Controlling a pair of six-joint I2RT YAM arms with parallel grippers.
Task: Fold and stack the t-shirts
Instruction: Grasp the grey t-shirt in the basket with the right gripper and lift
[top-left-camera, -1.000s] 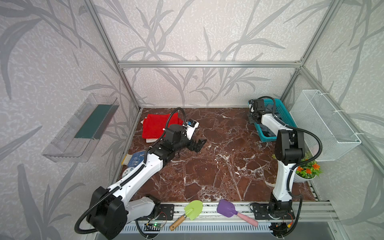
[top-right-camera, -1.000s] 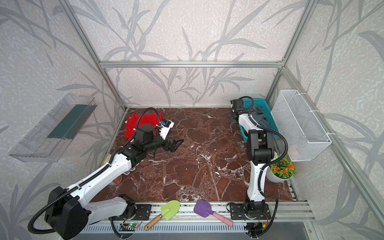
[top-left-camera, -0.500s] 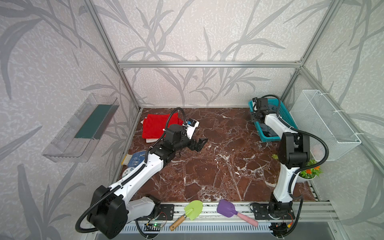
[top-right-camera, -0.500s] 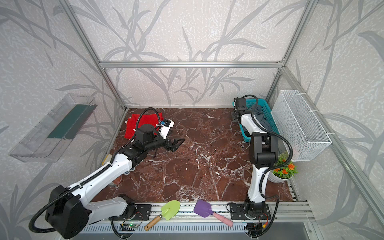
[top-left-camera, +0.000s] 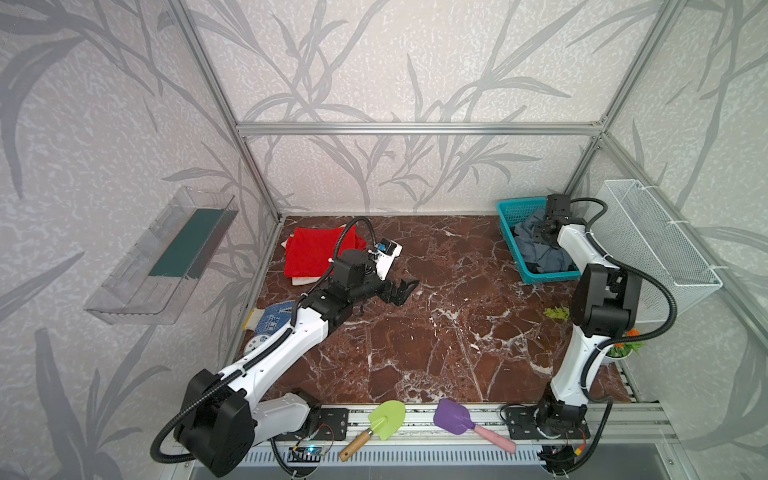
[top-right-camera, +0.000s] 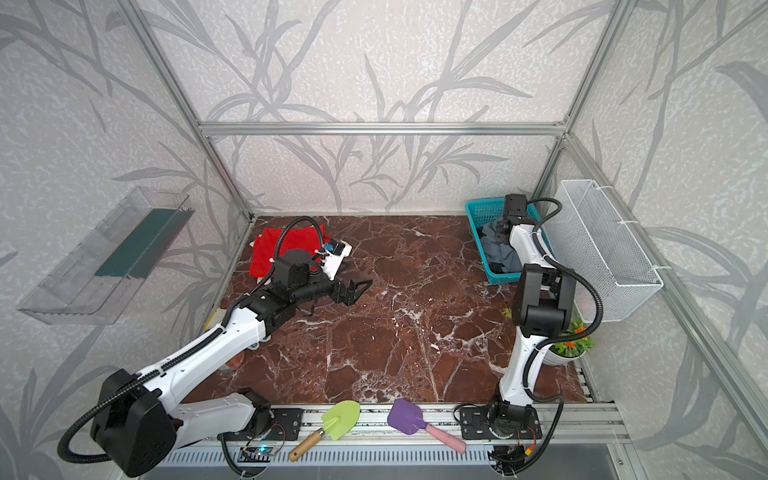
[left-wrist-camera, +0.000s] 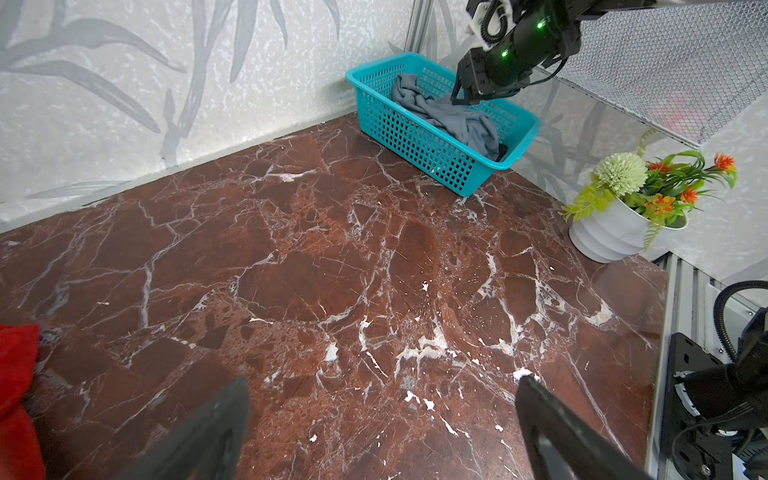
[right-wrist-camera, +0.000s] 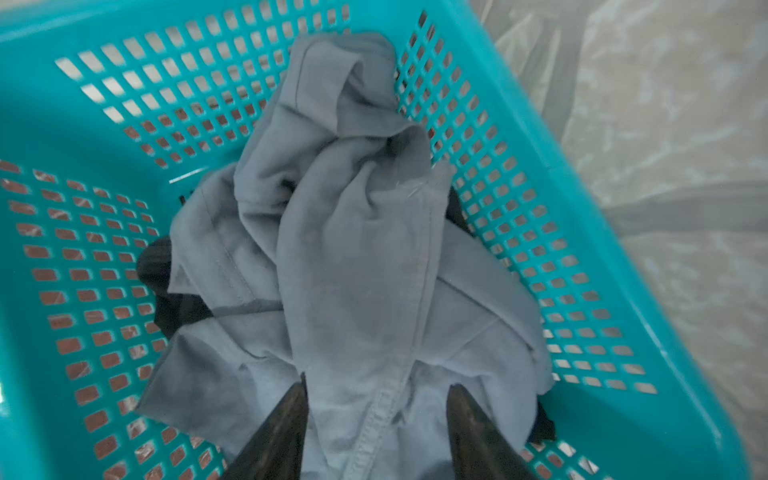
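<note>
At least four t-shirts counted, in two places.

1. One red t-shirt lies folded flat over a whitish one on the brown marble table, far left corner. Both top views show it; the left wrist view catches only its edge.
2. One grey-blue t-shirt sits crumpled in the one teal basket at the far right of the table, seen also in a top view and from the left wrist.
3. One black t-shirt lies under the grey-blue one in the same basket. Only small dark patches show at the edges of the heap.

Two grippers.

- Left gripper: released, jaws spread wide, nothing between them. It hovers over bare marble left of centre, just right of the red t-shirt and not touching it. The left wrist view shows both fingers well apart above the table.
- Right gripper: reached down into the teal basket, onto the grey-blue t-shirt. In the right wrist view its two fingers stand part-way apart with a seamed ridge of grey-blue cloth between them. I cannot tell whether they press on that cloth or merely straddle it.

Other items, none touched:

- Two toy spades on the near rail, one green and one purple.
- One white flower pot, near right.
- One blue-and-white dotted glove at the left edge, partly under the left arm.
- One wire basket on the right wall.
- One clear tray on the left wall.
</note>
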